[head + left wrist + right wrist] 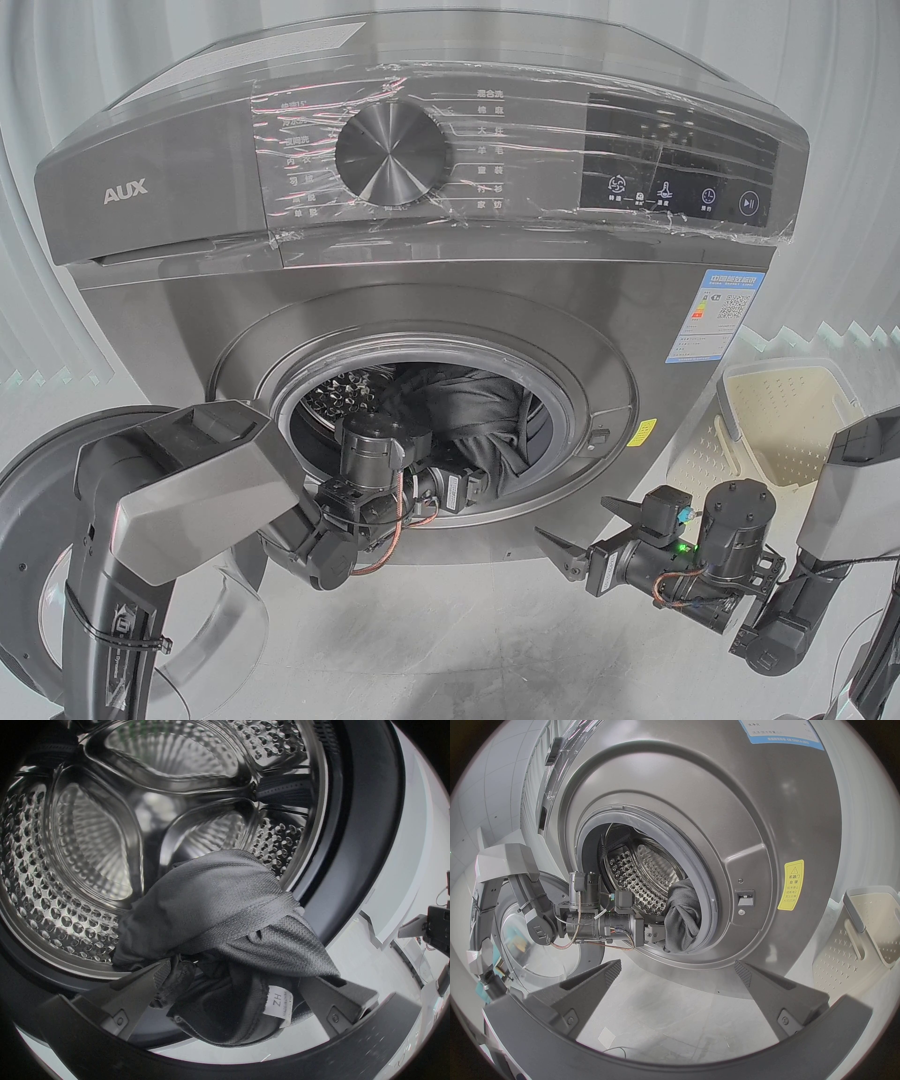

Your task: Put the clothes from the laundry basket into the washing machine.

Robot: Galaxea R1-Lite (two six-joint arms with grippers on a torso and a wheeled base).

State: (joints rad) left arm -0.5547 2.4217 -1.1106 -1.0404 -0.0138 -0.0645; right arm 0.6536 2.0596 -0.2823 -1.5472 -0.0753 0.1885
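Observation:
A grey front-loading washing machine [609, 309] stands with its round door swung open. A dark grey mesh garment [469, 412] [225, 907] [682, 917] lies bunched at the mouth of the steel drum [93, 837], drooping over the lower rim. My left gripper [473, 487] [239, 1001] [656, 935] is at that rim, open, with the garment draped between and over its fingers [140, 992]. My right gripper [570, 517] [675, 966] hovers open and holds nothing, low in front of the machine and right of the opening. The cream laundry basket [787, 412] [872, 921] stands to the machine's right.
The open door [37, 525] [529, 945] hangs at the far left, behind my left arm. Pale floor [487, 637] lies free in front of the machine. White curtains hang behind it.

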